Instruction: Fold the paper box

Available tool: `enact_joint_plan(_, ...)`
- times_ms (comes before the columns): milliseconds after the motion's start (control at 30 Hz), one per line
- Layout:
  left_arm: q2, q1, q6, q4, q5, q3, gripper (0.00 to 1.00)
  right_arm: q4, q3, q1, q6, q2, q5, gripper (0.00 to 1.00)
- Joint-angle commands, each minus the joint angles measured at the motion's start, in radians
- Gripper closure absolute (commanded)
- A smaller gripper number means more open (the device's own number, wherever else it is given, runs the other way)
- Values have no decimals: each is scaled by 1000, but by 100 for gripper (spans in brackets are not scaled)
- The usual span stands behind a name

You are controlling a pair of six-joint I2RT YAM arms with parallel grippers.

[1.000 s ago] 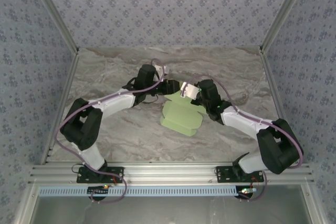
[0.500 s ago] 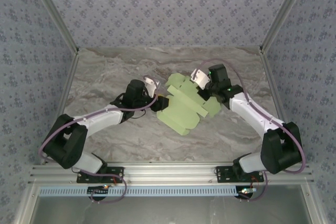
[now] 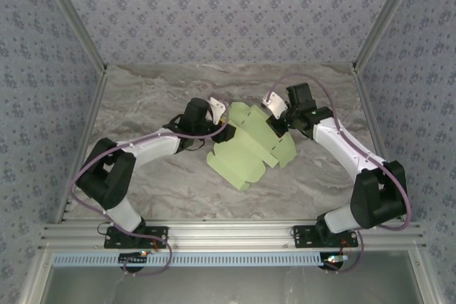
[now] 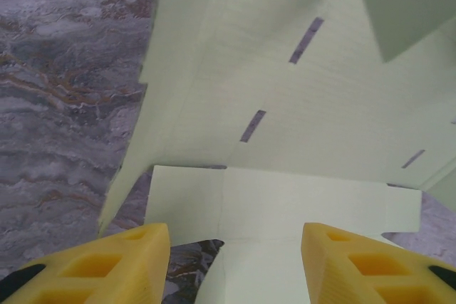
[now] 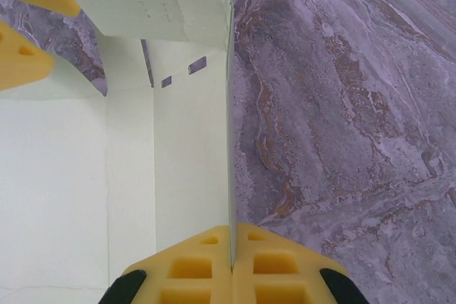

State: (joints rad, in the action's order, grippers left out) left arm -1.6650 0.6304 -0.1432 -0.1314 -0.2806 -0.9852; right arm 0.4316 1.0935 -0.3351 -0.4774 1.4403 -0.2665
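Note:
The paper box [image 3: 249,149] is a pale green die-cut sheet with flaps and slots, lying partly raised in the middle of the marble table. My right gripper [image 3: 274,119] holds its far right edge. In the right wrist view the yellow fingers [image 5: 192,268] are shut on a thin upright panel of the paper box [image 5: 128,176], at my right gripper [image 5: 231,258]. My left gripper [image 3: 221,114] is at the sheet's far left corner. In the left wrist view it [image 4: 235,254] stands open, with a flap of the paper box [image 4: 285,105] lying between and beyond the two fingers.
The marble table [image 3: 142,176] is walled by patterned panels at the back and sides. An aluminium rail [image 3: 228,236] runs along the near edge by the arm bases. My left gripper's yellow fingertips [image 5: 28,5] show in the right wrist view, close to the raised flap.
The right gripper has kept hold of the sheet's edge and barely moved. The left gripper drew back, then returned to the sheet's far left corner.

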Motion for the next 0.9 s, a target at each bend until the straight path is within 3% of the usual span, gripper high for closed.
enact_joint_plan(0, -41, -1, 25, 64, 57, -57, 48, 30, 34, 7, 26, 13, -33, 100)
enact_joint_plan(533, -195, 23, 54, 93, 163, -173, 43, 30, 36, 6, 29, 28, -50, 100)
enact_joint_plan(667, -194, 26, 36, 55, 85, -167, 46, 31, 37, 5, 32, 30, -43, 100)
enact_joint_plan(867, -156, 25, -4, -64, -100, -111, 57, 17, 33, 6, 55, 35, -20, 100)
